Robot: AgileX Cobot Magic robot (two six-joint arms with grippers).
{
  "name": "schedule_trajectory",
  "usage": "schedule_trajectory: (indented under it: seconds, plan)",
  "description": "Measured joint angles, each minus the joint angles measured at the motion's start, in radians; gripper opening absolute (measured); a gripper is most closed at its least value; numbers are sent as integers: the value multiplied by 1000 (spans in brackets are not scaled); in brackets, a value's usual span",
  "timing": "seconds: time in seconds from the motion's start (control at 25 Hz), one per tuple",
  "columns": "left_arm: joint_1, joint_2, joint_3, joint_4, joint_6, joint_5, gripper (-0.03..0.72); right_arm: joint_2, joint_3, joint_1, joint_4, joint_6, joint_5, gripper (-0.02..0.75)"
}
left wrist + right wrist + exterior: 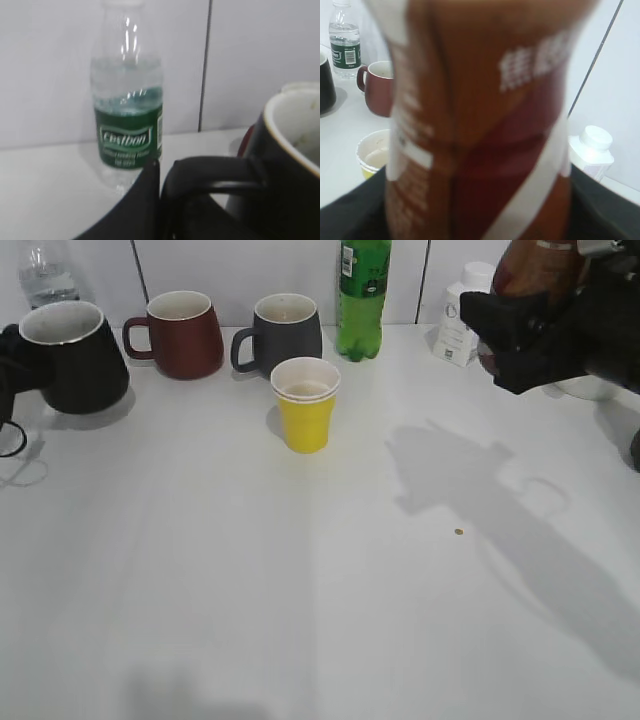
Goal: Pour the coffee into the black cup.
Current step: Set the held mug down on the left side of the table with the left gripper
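Observation:
The black cup [75, 365], glossy with a white inside, is at the far left of the table. My left gripper [8, 370] is shut on its loop handle; in the left wrist view the handle [215, 172] lies against the jaws [165, 200], with the cup [290, 165] at the right. My right gripper [520, 335] is shut on the brown coffee bottle [535, 268] and holds it upright, high at the far right. The bottle [480, 125] fills the right wrist view and the jaws show dark on both sides of it at the bottom. The cup's edge [325, 85] shows at that view's left. No poured coffee is visible.
A maroon mug [185, 335], a dark grey mug [288, 335] and a tall green bottle [362, 295] stand along the back wall. A yellow paper cup [305, 405] stands in front of them. There is a clear water bottle [127, 100] at back left and a white bottle [462, 325] at back right.

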Motion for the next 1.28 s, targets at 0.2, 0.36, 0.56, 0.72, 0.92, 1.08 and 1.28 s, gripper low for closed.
schedule_trajectory:
  seconds: [0.2, 0.36, 0.56, 0.72, 0.92, 1.08, 1.28]
  plan:
    - [0, 63, -10, -18, 11, -21, 42, 0, 0, 0, 0, 0, 0, 526]
    - [0, 88, -21, -25, 12, -28, 42, 0, 0, 0, 0, 0, 0, 526]
    - [0, 117, -23, -25, 8, -42, 40, 0, 0, 0, 0, 0, 0, 526]
    - [0, 117, -25, -25, 9, -41, 40, 0, 1, 0, 0, 0, 0, 526]
    - [0, 117, -28, -25, 3, -27, 60, 0, 2, 0, 0, 0, 0, 526]
    - [0, 117, -28, -25, -8, -38, 181, 0, 2, 0, 0, 0, 0, 526]
    - [0, 116, -26, -27, -12, -39, 263, 0, 3, 0, 0, 0, 0, 526]
